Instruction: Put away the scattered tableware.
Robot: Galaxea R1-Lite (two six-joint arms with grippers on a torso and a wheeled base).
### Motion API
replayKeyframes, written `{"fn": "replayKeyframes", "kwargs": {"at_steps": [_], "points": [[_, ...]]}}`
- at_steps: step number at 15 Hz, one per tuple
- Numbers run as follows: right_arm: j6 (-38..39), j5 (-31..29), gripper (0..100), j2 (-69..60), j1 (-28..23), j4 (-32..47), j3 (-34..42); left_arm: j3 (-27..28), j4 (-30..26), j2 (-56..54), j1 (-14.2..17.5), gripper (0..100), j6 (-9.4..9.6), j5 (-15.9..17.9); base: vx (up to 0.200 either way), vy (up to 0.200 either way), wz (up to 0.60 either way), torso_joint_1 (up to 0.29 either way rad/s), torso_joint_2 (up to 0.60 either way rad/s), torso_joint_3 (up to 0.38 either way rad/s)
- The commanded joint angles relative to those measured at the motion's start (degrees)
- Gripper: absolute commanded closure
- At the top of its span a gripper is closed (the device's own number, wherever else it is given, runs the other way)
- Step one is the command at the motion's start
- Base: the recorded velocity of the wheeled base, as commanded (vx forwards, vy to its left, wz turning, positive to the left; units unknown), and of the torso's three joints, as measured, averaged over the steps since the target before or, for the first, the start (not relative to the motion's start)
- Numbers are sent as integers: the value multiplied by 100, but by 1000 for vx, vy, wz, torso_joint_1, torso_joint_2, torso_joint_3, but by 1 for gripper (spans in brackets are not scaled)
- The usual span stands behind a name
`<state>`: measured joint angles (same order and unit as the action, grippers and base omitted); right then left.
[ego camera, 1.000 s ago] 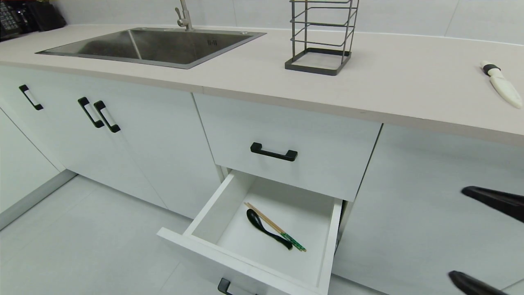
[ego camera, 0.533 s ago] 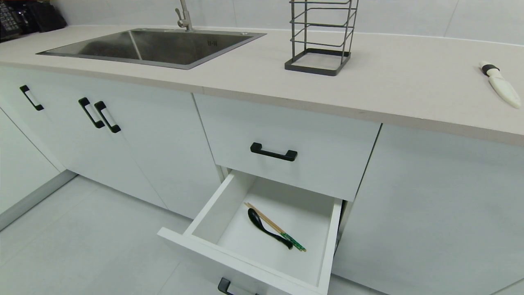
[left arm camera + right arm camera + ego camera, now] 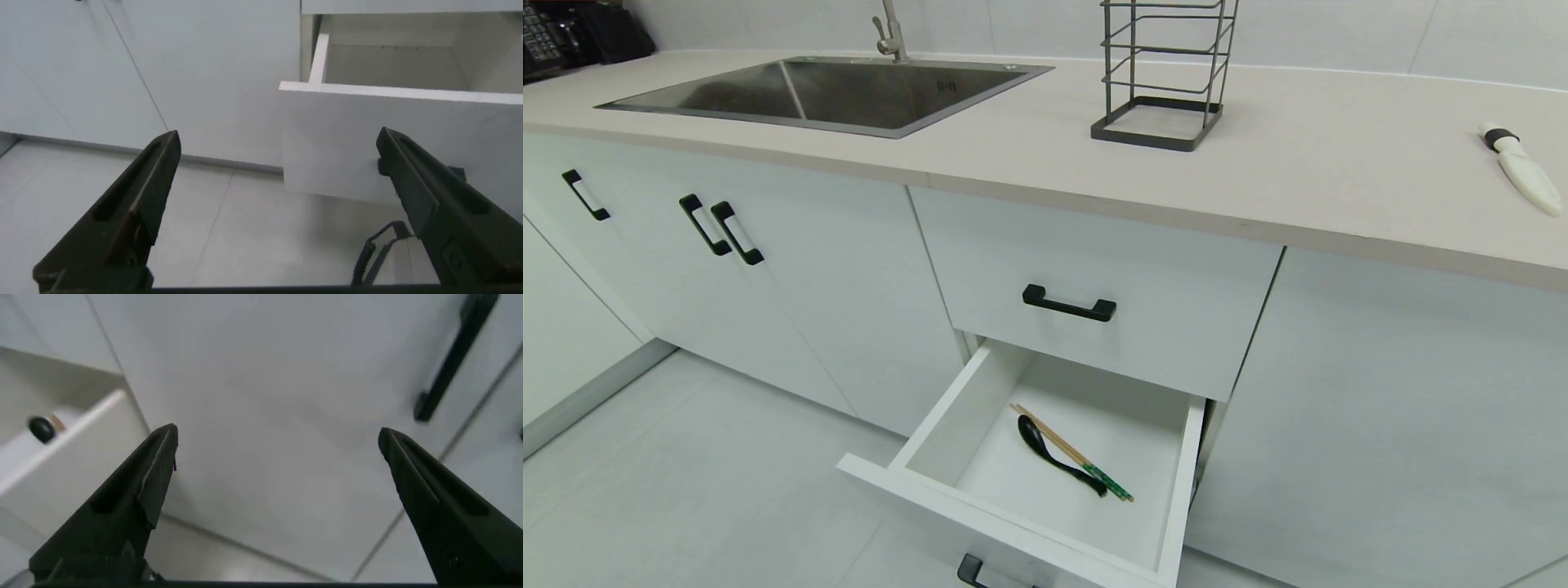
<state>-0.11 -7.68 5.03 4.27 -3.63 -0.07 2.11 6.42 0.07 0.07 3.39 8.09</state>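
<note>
Counter ran wide across far side. Lower drawer stood pulled out, near centre. Left gripper sat low before drawer front, jaws released, empty. Right gripper faced cabinet door, jaws likewise spread, empty. Knife lay far right on counter. Spoon and chopsticks already in drawer, side by side. Likely next: knife, best gripped at handle, laid flat beside spoon.

At lower centre a drawer stands pulled out. Inside it a black spoon and a pair of chopsticks lie side by side, touching. On the table are a sink at upper left, a wire rack at top centre, and a white knife at the right edge.
</note>
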Motion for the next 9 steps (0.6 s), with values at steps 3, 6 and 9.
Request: {"fn": "replayKeyframes", "kwargs": {"at_steps": [3, 6, 9], "points": [[-15, 610, 0, -503, -435, 407, 7, 1512, -18, 1592, -51, 0, -295, 852, 0, 0, 0, 0, 0, 0], [-24, 610, 0, -503, -435, 372, 7, 1450, -36, 2770, -192, 0, -286, 1317, 0, 0, 0, 0, 0, 0], [-33, 671, 0, -503, -435, 372, 7, 1327, -150, 3526, -429, 0, -251, 1564, 0, 0, 0, 0, 0, 0]]}}
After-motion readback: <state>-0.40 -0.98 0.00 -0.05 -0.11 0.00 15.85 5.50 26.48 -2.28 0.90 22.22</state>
